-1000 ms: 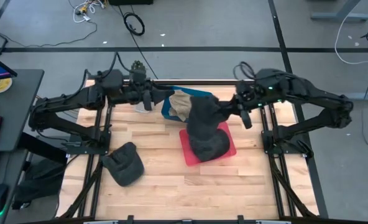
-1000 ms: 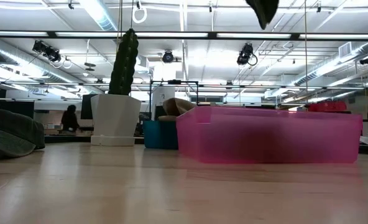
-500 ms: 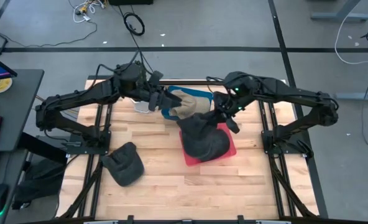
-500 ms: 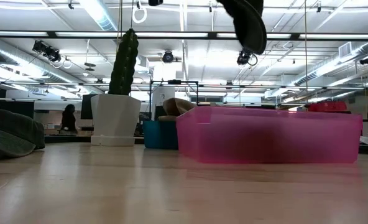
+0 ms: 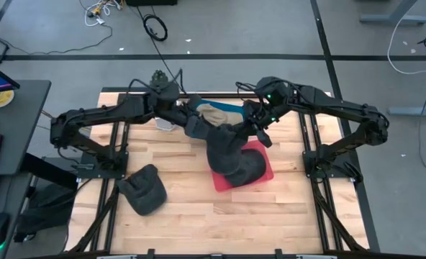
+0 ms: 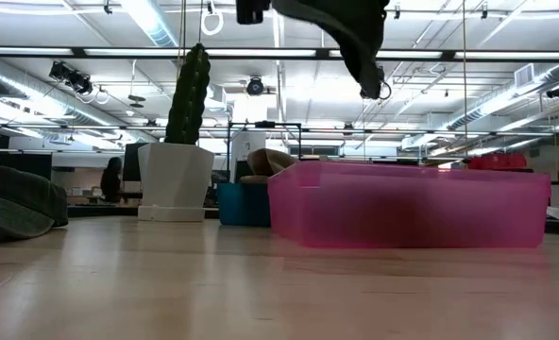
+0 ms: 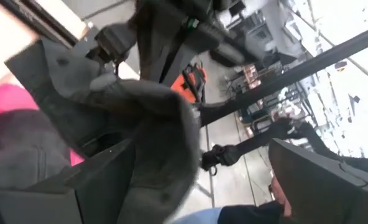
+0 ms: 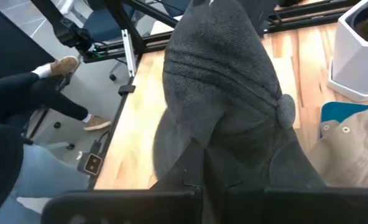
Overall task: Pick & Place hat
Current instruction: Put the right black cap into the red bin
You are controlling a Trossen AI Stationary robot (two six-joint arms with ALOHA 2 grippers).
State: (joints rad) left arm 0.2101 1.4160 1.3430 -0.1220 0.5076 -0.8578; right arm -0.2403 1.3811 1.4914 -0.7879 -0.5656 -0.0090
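Both arms have swung in toward the table's centre since the earlier frame, and the left gripper (image 5: 190, 122), which sat back near the cactus pot (image 5: 159, 78), now reaches to the hanging hat with its fingers spread wide. From overhead, the dark grey hat (image 5: 224, 140) dangles above the pink bin (image 5: 265, 171) just right of the middle of the table. The right gripper (image 5: 250, 128) has its fingers pressed together on the hat's fabric, pinching it at the upper edge so that the body droops toward the bin. The right wrist view looks straight down the hat's ribbed crown (image 8: 224, 93), which confirms that the cloth is bunched between that arm's fingers. The left wrist view shows the hat's brim (image 7: 143, 134) lying between its open fingers (image 7: 103, 180), not yet clamped, so I judge this to be a handover or a two-handed straightening meant to make the hat drop tidily. A second dark hat (image 5: 234, 167) already fills much of the pink bin. A tan hat (image 5: 211, 116) lies in the blue bin (image 5: 195, 128) at about 12 o'clock. One more dark hat (image 5: 142, 188) waits on the bare wood at about 8 o'clock. The low view shows only the held hat's bottom edge (image 6: 355, 33) high above the pink bin's wall (image 6: 407, 203).
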